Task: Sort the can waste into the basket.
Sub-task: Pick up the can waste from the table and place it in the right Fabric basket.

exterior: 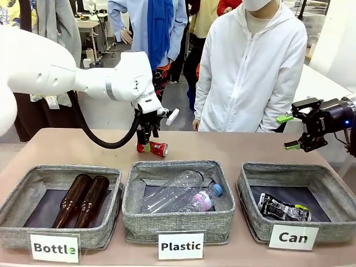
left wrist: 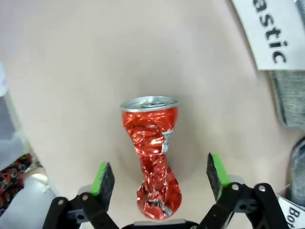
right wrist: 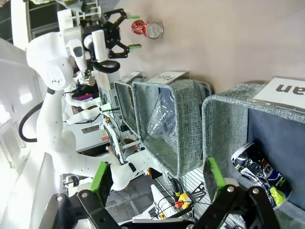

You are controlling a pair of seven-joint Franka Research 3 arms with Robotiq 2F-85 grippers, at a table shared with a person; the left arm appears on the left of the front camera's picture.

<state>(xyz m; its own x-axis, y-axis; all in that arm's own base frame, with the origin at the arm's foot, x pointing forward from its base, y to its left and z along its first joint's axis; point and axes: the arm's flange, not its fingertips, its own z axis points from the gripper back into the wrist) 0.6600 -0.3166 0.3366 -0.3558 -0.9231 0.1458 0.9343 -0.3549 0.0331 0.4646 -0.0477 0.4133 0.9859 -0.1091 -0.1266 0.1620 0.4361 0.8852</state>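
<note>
Front view puts the black can already in the Can basket; the red can lies on the worktop between the left claw's parted, seemingly untouching fingers, unsorted.

White card labels stand on the fronts of 3 grey woven-fabric rectangular baskets: "Bottle" on the left basket, "Plastic" on the middle one, "Can" on the right one.
</note>
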